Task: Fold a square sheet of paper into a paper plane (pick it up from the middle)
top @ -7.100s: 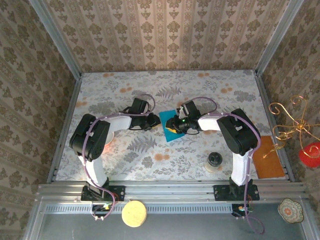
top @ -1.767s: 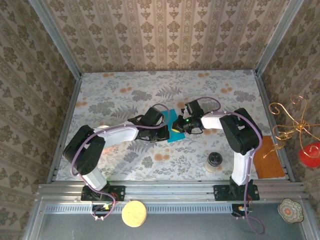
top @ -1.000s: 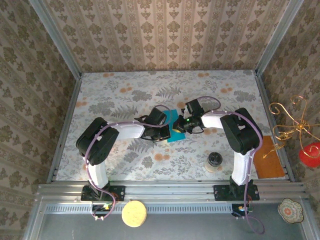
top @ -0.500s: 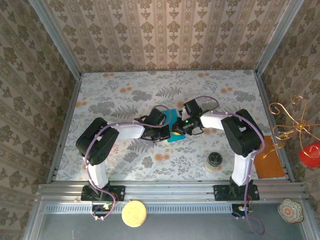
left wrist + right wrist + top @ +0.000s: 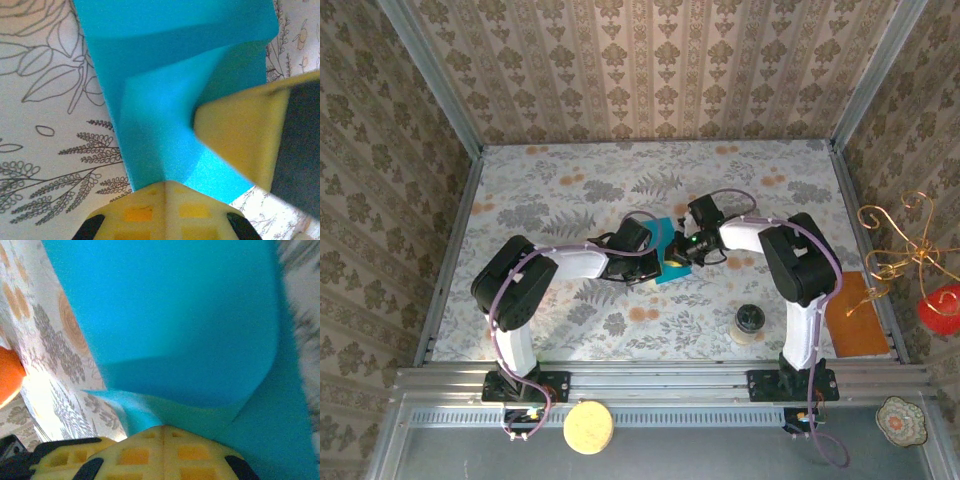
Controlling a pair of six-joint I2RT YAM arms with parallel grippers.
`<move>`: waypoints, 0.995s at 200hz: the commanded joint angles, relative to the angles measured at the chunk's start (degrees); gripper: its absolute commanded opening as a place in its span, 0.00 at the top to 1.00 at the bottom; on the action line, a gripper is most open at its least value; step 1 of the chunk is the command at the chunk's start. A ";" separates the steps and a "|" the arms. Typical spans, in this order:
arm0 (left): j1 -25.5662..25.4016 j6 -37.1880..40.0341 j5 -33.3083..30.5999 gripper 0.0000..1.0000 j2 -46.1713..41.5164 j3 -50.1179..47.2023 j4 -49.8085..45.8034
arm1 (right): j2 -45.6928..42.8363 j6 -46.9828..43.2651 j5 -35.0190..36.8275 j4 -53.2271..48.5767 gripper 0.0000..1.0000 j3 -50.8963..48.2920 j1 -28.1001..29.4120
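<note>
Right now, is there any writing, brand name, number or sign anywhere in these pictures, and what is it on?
No text can be read anywhere.
The square sheet of paper is plain teal, with no print.
The tablecloth and the walls carry only flower patterns.
The small jar is too small to tell whether it bears a label.

We log top view bright, evenly lit from above, sharp; soft faint shadows under arms on table; walls bend slightly at frame edges. Left wrist view: paper too close, soft focus, dark shadow band across upper part, fold lines fuzzy. Right wrist view: paper blurred, right edge smeared, table blown out at lower left.
</note>
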 commanded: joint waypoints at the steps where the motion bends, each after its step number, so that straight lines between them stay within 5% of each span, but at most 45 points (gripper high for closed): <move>1: -0.61 -1.46 -0.37 1.00 1.08 -3.99 -7.91 | 3.73 -1.75 7.37 -1.08 0.92 3.10 -4.34; 110: -0.45 0.80 0.34 1.00 -0.79 -3.47 -7.79 | 4.31 -3.47 8.37 -0.79 0.91 9.64 -9.12; 170: -0.28 5.94 -0.88 1.00 -8.76 -2.97 -4.62 | -10.63 -3.73 10.14 0.03 0.80 -1.91 -6.29; 199: -0.21 3.52 -1.42 0.90 -12.31 -6.58 1.72 | -15.80 -3.78 10.76 1.25 0.81 -8.55 -2.68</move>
